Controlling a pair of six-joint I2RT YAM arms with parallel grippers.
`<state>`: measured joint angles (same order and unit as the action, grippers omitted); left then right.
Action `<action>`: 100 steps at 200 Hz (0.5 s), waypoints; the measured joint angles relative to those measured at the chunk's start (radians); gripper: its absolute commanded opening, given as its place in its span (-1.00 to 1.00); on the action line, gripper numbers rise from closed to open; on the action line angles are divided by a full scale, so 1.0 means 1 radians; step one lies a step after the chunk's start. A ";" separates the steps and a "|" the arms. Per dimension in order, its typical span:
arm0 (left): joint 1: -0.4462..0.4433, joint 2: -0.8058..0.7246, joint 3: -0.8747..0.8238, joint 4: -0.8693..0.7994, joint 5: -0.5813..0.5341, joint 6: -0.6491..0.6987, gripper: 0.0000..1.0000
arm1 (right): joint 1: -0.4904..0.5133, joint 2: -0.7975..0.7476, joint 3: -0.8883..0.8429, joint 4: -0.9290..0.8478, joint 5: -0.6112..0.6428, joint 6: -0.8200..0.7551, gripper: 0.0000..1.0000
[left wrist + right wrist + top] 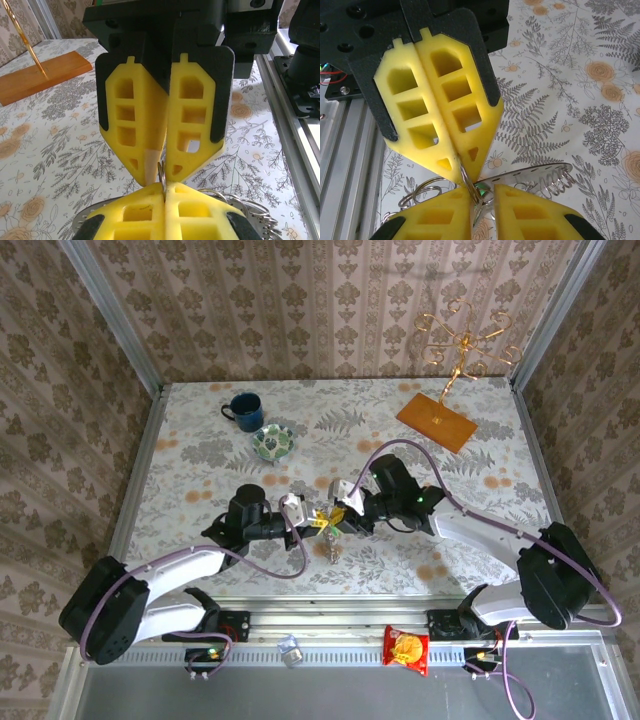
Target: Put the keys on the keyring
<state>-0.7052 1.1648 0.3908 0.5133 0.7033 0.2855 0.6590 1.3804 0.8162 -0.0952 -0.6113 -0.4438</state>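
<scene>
Arms, as I log them remotely: both stretched inward over the table (200, 455), tips meeting nose to nose, left gripper (313, 521) clamped on the keyring (464, 176), right gripper (340, 516) part open around the keys (482, 189), bunch dangling mid-air.

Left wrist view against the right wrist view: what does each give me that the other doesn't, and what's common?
Left wrist: the wooden base with its gold rod, and the right gripper head-on. Right wrist: the left gripper head-on, the green-tagged key between the right's fingers, the flat face of the keyring. Both: yellow fingertips meeting tip to tip, wire loops, floral table, rail.
</scene>
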 measured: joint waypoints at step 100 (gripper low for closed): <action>0.005 0.003 -0.033 0.097 0.007 -0.051 -1.00 | -0.032 -0.103 -0.086 0.043 0.006 0.035 -0.29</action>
<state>-0.6998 1.1679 0.3576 0.6102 0.7105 0.2344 0.6270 1.2778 0.7303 -0.0517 -0.6056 -0.4084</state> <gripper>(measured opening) 0.056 0.352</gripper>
